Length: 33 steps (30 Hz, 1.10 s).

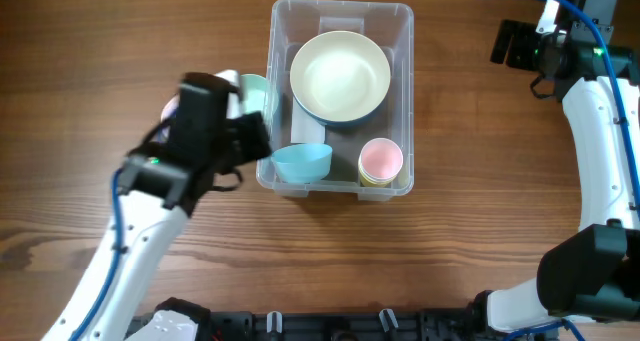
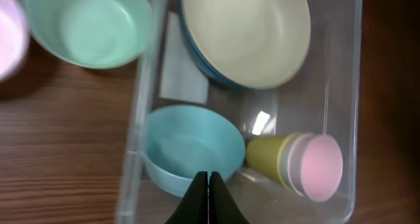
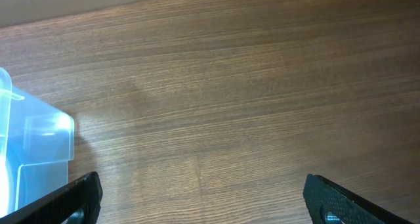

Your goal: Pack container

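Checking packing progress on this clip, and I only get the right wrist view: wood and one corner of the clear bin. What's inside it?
Observer: The container holds a cream bowl, a light blue bowl and nested cups, pink inside yellow.
Operator: Anything outside it?
Observer: A mint green bowl sits on the table, beside the container's wall on the left arm's side.
Operator: What is the left gripper doing?
Observer: The left gripper is shut over the light blue bowl's near edge, with nothing visible between its fingers.
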Motion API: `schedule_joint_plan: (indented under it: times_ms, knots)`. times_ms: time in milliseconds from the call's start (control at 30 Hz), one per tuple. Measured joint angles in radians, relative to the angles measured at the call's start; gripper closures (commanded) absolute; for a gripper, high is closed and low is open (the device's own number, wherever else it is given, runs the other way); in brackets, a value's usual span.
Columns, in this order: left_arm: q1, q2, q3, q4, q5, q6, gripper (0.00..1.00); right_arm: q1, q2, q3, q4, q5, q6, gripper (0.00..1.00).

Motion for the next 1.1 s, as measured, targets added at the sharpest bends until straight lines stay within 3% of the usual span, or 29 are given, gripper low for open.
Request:
schedule_joint_plan:
  times_ms: [200, 467, 867, 1100]
  knots:
    - [-0.124, 0.115, 0.000, 0.012, -0.034, -0.001, 0.96, 0.000, 0.000, 0.000, 0.000, 0.000, 0.000, 0.00]
    - [-0.139, 0.265, 0.000, -0.014, -0.031, -0.012, 0.96, 0.000, 0.000, 0.000, 0.000, 0.000, 0.000, 0.00]
    - [-0.139, 0.275, 0.000, -0.040, -0.003, -0.012, 0.96, 0.000, 0.000, 0.000, 0.000, 0.000, 0.000, 0.00]
    - [-0.124, 0.270, 0.066, -0.045, -0.074, -0.012, 0.96, 0.000, 0.000, 0.000, 0.000, 0.000, 0.000, 0.00]
